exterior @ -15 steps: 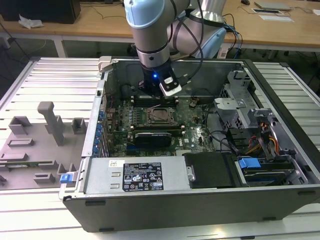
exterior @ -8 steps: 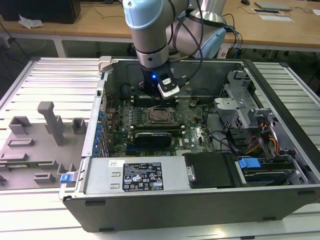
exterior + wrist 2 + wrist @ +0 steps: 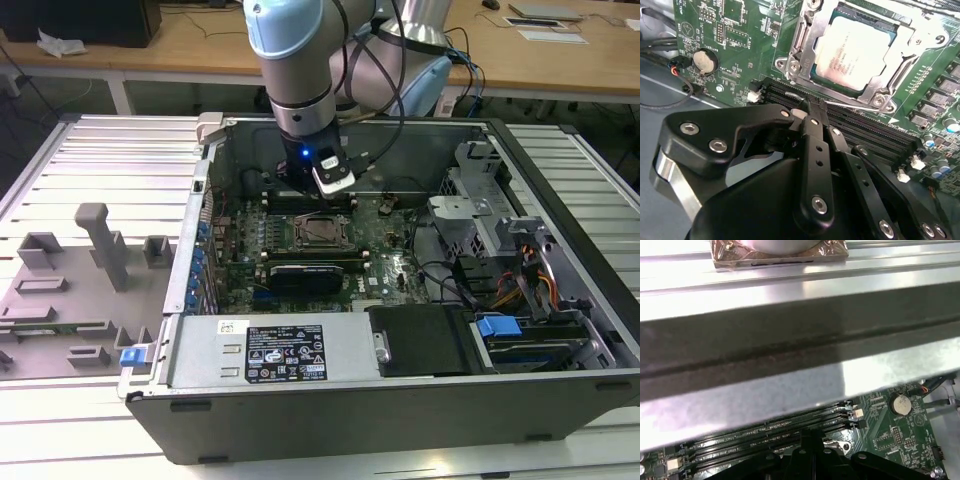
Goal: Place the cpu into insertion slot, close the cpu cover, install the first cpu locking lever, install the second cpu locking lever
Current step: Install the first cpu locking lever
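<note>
Inside an open computer case [image 3: 400,415], the arm's gripper [image 3: 811,106] hangs low over the green board, its two black fingers [image 3: 816,145] drawn together at the tips. Those tips sit against one thin bright locking lever [image 3: 855,106]; they do not pinch it.

Just beyond the fingertips lies the one cpu [image 3: 855,50], seated flat in the insertion slot [image 3: 814,75], with the single grey cpu cover [image 3: 805,45] lying closed around it. The socket's far corner is cut off by the picture's edge, and a second lever cannot be made out.

Between the fingers and the socket run long black memory slots [image 3: 865,127], partly hidden by the gripper's body; about four can be counted in the first wrist view [image 3: 765,432]. One coin cell [image 3: 705,61] sits off to the fingers' side.

In the first wrist view the case's grey metal wall [image 3: 790,340] blocks most of the board. In the exterior view the fingertips are hard to make out above the socket.
</note>
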Available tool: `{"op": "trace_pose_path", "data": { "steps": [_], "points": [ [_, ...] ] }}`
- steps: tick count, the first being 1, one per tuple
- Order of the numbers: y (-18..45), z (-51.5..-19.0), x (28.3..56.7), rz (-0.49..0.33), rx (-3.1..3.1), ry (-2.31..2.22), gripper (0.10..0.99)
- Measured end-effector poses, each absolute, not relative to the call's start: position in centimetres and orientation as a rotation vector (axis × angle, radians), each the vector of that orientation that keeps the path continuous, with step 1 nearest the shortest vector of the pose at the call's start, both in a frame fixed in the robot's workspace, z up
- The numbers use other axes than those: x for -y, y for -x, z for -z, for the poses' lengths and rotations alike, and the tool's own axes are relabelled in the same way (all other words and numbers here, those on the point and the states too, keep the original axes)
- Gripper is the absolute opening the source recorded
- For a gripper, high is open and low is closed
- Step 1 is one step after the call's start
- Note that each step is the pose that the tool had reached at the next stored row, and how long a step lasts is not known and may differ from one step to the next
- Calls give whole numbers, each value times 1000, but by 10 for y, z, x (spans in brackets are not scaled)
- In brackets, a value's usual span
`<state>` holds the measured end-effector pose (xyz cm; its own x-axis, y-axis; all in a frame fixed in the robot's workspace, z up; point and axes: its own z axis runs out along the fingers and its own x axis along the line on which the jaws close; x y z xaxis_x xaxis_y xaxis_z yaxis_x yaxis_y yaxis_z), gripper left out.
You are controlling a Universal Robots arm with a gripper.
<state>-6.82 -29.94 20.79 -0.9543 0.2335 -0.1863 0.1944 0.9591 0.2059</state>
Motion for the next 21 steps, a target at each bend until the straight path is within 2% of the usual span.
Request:
{"op": "trace_pose_path", "data": {
  "steps": [21],
  "points": [
    [67,-197,302,-265,-2886,-405,106]
  ]
}}
